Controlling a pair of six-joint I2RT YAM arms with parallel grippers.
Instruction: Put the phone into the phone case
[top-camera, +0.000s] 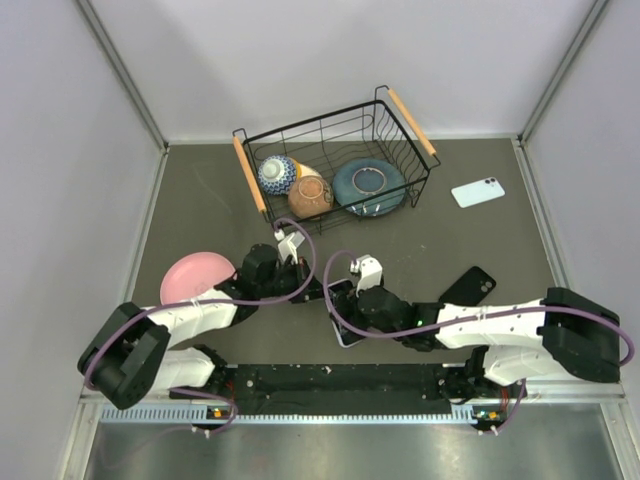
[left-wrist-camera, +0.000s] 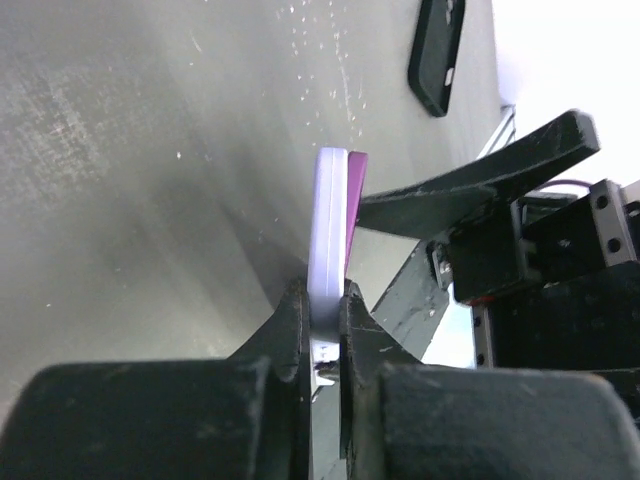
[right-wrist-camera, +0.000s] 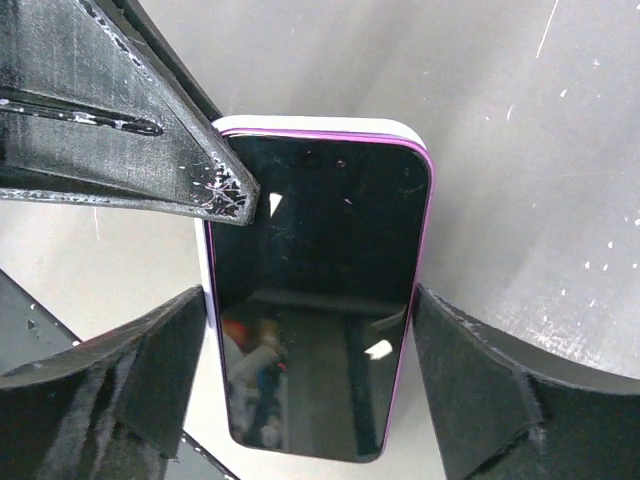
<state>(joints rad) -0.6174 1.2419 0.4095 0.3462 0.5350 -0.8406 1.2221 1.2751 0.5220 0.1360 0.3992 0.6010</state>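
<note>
Left gripper (left-wrist-camera: 323, 300): its fingers pinch one edge of the phone case (left-wrist-camera: 328, 220), which stands edge-on in the left wrist view. I cannot tell whether the case touches the bench (top-camera: 200, 200).
Right gripper (right-wrist-camera: 310, 310): one finger lies on each long side of the phone (right-wrist-camera: 318, 250), opening to release it.
Phone position: toward 6 o'clock from the bench centre, between the two arms, with its black screen facing the right wrist camera and its back against the case.
Fit: a pale strip of case shows past the phone's purple rim at 12 and 9 o'clock, so I judge it not yet seated.
Risk, slip: the left pinch takes only a narrow bite of soft case, and a hard push could pull it free.
Risk, skew: pressing one corner in first could jam the phone crooked or fold the lip under.
Risk, collision: a left finger crosses the phone's 10 o'clock corner, close to the right fingers.
Nearby: another black handset (top-camera: 468, 286) lies at 3 o'clock, well apart.
</note>
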